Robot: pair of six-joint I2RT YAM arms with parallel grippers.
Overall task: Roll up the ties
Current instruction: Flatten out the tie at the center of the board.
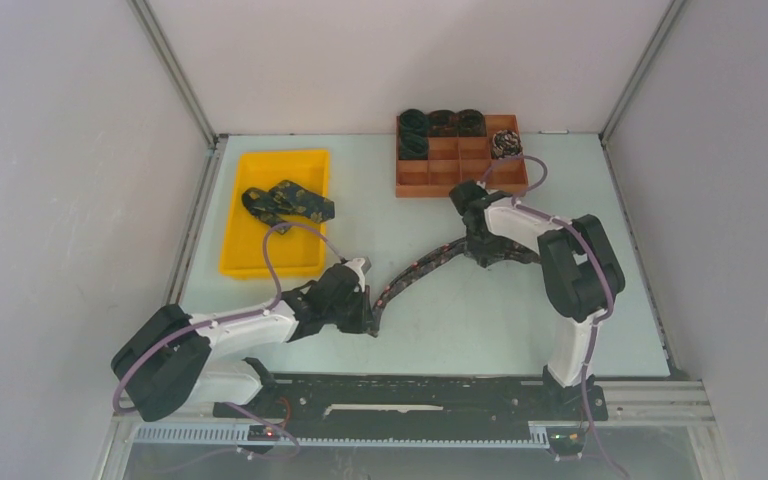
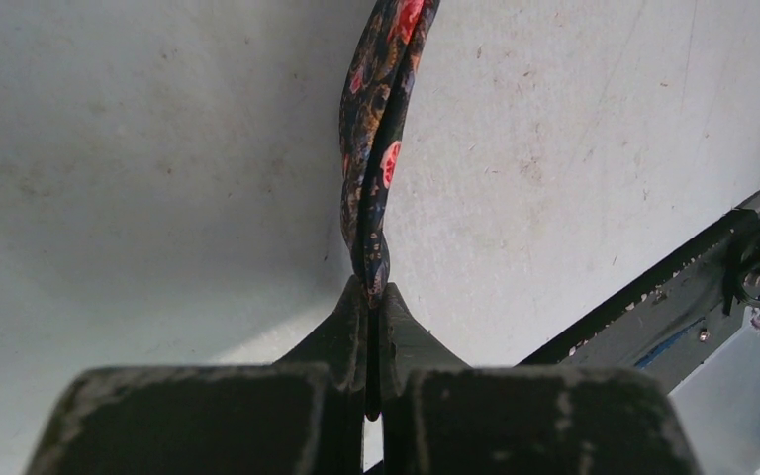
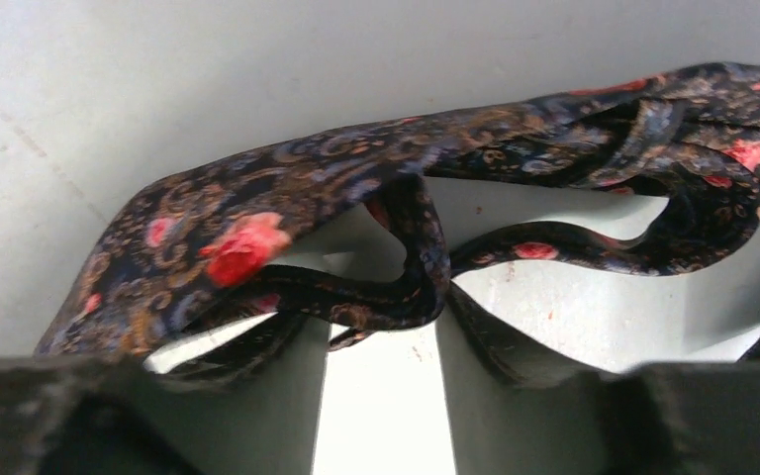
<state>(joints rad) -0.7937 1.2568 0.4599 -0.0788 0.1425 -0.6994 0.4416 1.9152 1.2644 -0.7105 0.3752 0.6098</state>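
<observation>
A long dark tie with red flowers (image 1: 420, 268) stretches across the table between my two grippers. My left gripper (image 1: 365, 305) is shut on its near end; in the left wrist view the tie (image 2: 376, 148) runs up and away from the closed fingertips of the gripper (image 2: 374, 292). My right gripper (image 1: 475, 245) is partway along it. In the right wrist view the tie (image 3: 356, 188) lies bunched and folded across the tips of the gripper (image 3: 381, 317), whose jaws stand apart. Two more ties (image 1: 285, 202) lie in a yellow tray (image 1: 275, 265).
A brown compartment box (image 1: 460, 175) stands at the back centre, holding several rolled dark ties (image 1: 442, 123) and one paler coil (image 1: 505, 143). Lilac cables loop over both arms. A black rail (image 2: 653, 307) runs along the near table edge.
</observation>
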